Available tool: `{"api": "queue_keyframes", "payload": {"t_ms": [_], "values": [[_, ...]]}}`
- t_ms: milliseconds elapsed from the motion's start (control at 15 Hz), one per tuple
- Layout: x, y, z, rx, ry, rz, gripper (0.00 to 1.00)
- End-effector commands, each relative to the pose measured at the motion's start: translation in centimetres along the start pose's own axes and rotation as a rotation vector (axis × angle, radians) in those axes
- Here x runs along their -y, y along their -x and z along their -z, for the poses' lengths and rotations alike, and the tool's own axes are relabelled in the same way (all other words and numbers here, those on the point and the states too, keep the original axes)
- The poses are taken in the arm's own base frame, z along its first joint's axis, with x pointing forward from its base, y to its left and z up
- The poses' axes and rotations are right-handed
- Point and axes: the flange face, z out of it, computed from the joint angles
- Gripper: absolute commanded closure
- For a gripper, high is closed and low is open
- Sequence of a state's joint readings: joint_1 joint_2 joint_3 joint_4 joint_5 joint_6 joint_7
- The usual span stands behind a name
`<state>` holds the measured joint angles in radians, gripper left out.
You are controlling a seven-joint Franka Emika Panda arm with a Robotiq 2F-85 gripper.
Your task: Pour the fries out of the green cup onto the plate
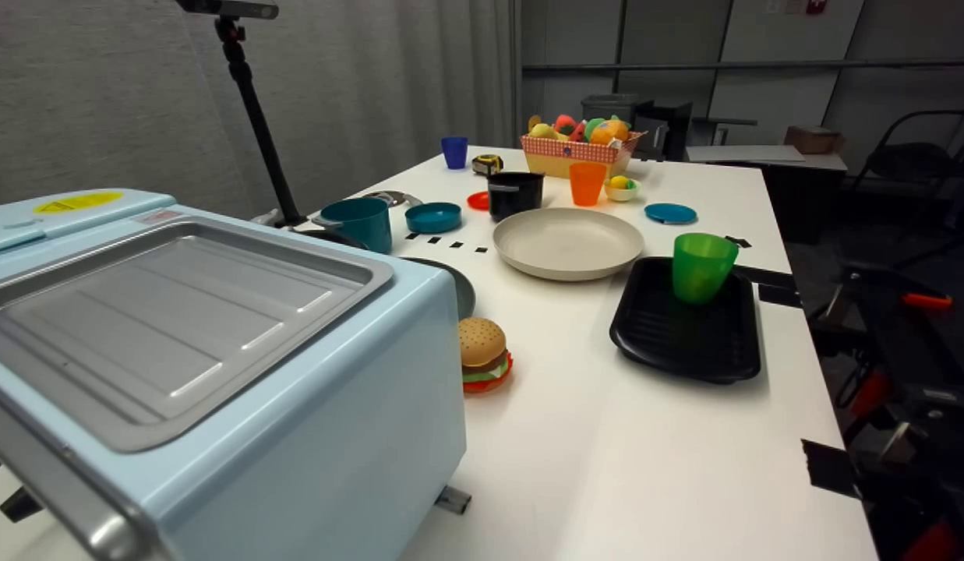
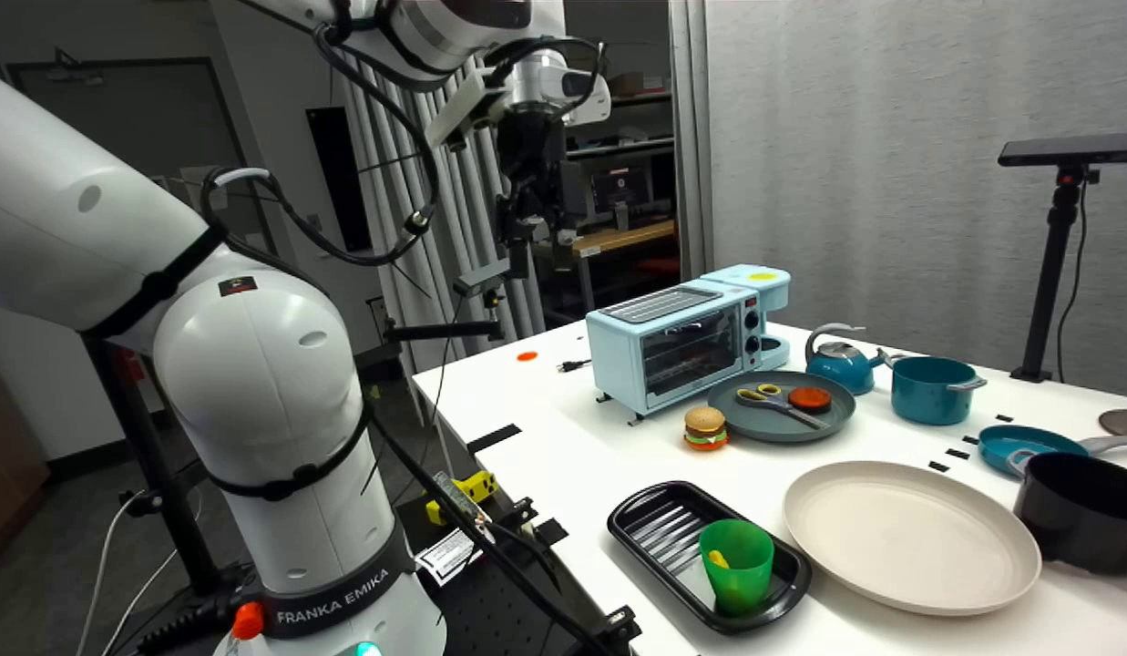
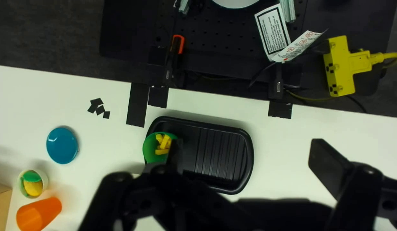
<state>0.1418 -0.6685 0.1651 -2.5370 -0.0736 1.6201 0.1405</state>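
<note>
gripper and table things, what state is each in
gripper: open
green cup: upright in the black tray
fries: in the green cup
cream plate: flat, no fries on it
toaster oven door: shut
teal pot: uncovered
orange cup: upright
blue cup: upright
toy burger: assembled
basket: heaped with toy fruit
scissors: lying on the gray plate
</note>
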Motion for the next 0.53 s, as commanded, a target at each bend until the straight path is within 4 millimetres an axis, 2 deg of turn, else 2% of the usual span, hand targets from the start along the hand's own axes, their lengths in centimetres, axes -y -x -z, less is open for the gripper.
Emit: {"api": "queue_keyframes", "payload": {"t_ms": [0, 133, 200, 333, 467], "values": [[-2.9, 0.1, -1.9, 0.008, -0.012, -0.066, 0.00], [-4.6, 0.5, -2.9, 0.036, -0.012, -0.101, 0.00], [-3.1, -0.2, -2.2, 0.044, -0.010, -0.065, 0.00], [-4.2, -0.2, -2.9, 0.060, -0.016, -0.089, 0.00], [-4.3, -0.1, -3.0, 0.062, -0.017, -0.092, 0.00]]}}
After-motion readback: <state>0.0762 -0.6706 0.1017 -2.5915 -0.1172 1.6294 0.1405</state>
